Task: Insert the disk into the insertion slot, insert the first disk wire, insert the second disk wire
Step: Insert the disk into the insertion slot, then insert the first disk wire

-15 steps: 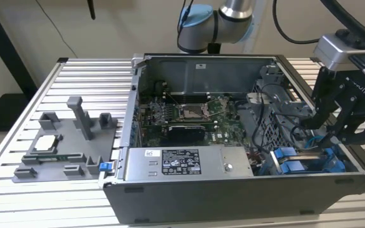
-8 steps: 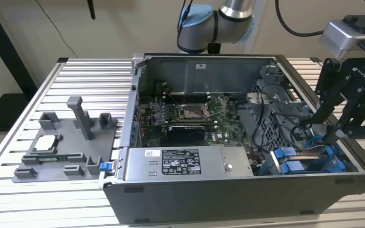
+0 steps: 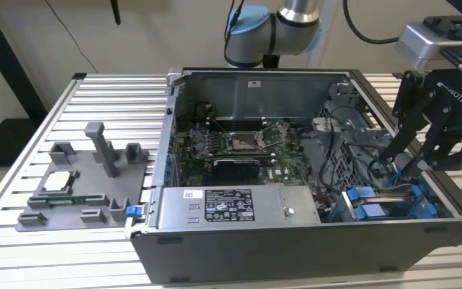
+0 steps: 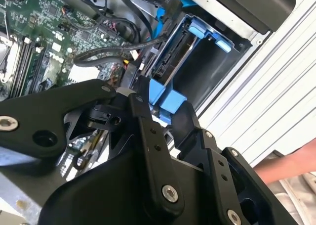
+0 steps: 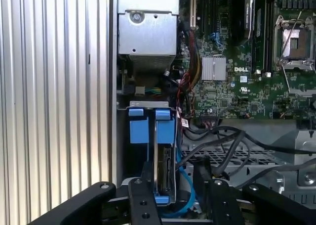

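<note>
While edge-up along the insertion slot [image 5: 148, 105], the disk [image 5: 165, 170], tab toward power supply [image 5: 148, 32] (gripper [image 5: 175, 165] spread)

I see a matt black finish on the gripper [image 3: 401, 167]; glossy blue plastic frames the disk [image 5: 166, 173]; the table [image 3: 94, 90] at the frame's left is ribbed bare metal.

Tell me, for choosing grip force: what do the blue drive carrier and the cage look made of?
Blue carrier: likely moulded plastic, evenly coloured with a soft sheen. Cage: apparently sheet metal, dull grey and punched with holes.
</note>
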### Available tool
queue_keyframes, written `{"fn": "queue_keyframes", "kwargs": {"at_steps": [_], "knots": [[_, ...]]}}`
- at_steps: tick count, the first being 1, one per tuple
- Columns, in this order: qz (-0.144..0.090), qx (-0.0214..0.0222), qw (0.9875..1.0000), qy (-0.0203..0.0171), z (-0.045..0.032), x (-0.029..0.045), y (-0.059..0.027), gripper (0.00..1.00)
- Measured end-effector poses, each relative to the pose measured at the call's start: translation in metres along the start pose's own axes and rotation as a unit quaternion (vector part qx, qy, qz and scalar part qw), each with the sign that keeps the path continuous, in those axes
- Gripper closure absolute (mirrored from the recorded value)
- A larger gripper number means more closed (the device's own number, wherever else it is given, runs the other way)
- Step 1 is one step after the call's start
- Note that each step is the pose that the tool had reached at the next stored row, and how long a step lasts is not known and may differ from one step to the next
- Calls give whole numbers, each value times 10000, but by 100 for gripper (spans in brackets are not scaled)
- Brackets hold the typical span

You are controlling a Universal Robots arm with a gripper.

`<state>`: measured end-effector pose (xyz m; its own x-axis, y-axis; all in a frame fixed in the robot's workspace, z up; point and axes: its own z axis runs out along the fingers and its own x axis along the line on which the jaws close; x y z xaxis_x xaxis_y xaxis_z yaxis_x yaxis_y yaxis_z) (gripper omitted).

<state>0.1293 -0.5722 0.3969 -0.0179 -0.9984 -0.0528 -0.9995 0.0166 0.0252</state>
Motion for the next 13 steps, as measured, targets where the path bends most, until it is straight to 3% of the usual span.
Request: {"fn": "queue_keyframes", "kwargs": {"at_steps": [6, 10, 13], "knots": [[-5, 83, 10000, -4, 6, -58, 60, 0], [-12, 192, 9998, -6, 20, -107, 90, 0], [-29, 307, 9995, -7, 43, -147, 100, 0]]}}
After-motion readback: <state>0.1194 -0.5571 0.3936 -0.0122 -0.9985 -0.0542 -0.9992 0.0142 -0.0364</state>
